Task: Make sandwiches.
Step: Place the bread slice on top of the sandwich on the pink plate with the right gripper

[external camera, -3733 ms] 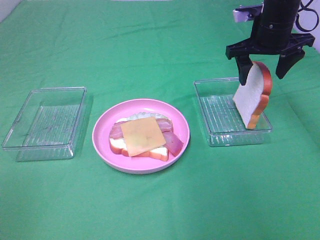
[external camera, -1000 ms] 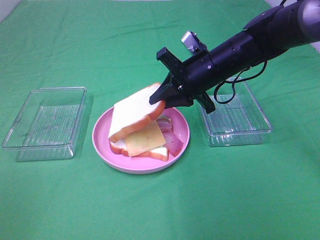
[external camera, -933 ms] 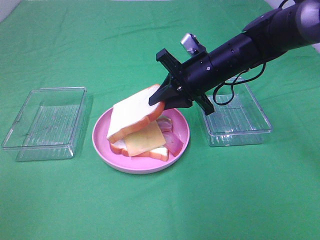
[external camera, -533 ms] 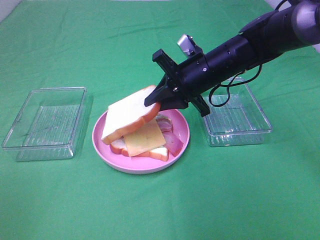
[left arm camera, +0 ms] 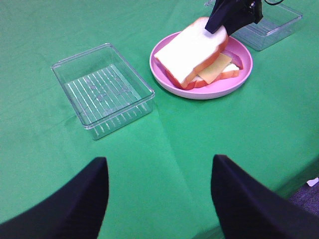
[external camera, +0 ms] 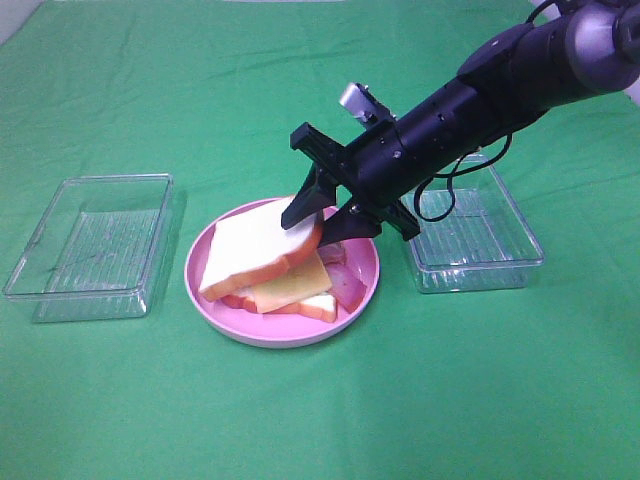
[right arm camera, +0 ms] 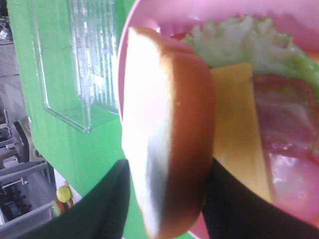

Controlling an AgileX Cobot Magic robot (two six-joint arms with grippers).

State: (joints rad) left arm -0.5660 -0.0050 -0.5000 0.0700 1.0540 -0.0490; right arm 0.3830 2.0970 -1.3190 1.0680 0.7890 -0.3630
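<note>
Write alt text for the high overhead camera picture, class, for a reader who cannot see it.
A black robot gripper reaches from the right and lowers a bread slice onto a sandwich stack of cheese and bacon on a pink plate. Clear plastic trays, one on the left and one on the right, sit either side on a green cloth.

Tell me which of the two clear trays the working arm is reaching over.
The clear tray to the right of the pink plate: that tray lies under the arm. The other tray, left of the plate, has nothing above it.
</note>
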